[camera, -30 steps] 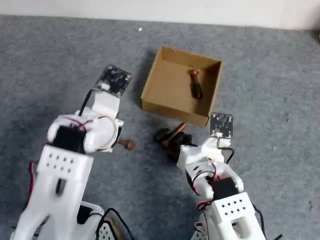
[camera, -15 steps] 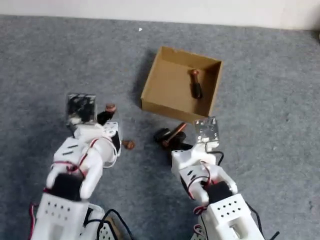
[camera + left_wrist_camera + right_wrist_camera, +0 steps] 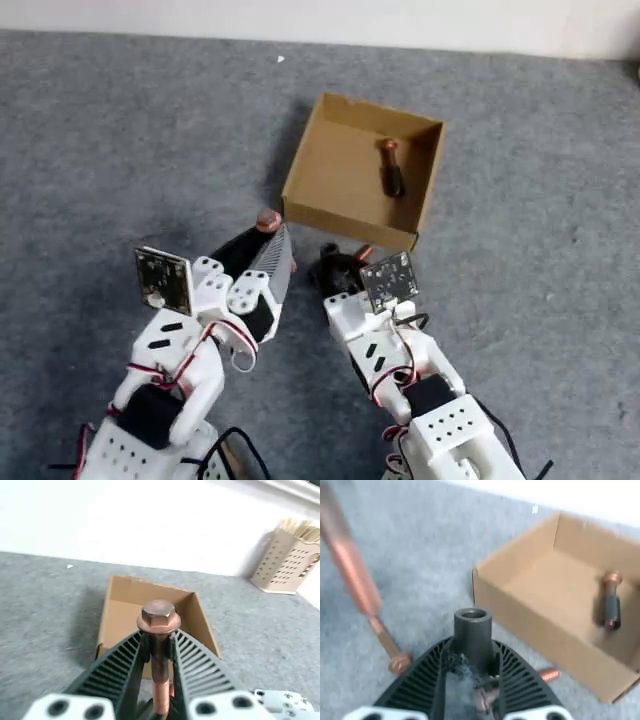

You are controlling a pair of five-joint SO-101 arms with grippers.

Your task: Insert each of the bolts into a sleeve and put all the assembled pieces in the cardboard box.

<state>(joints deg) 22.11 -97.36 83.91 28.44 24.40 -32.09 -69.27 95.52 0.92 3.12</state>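
As the left arm swung rightward over the last second, we saw the left gripper [image 3: 270, 238] arrive just short of the cardboard box [image 3: 340, 218], its fingers [image 3: 122, 667] pinching a bolt [image 3: 159, 617] by the shank, head uppermost; a loose bolt [image 3: 395, 657] lay on the table [image 3: 100, 120] close by; the right gripper [image 3: 473, 652] had turned a little yet kept about the same place, its fingers [image 3: 517, 680] clamped on an upright sleeve [image 3: 473, 625], open end up, near the held bolt; a second loose bolt [image 3: 364, 253] lay just beside the box's near wall; inside the box rested one assembled piece [image 3: 393, 172]; we judged that bolt and sleeve had been brought together for insertion, with two loose bolts remaining for afterwards.
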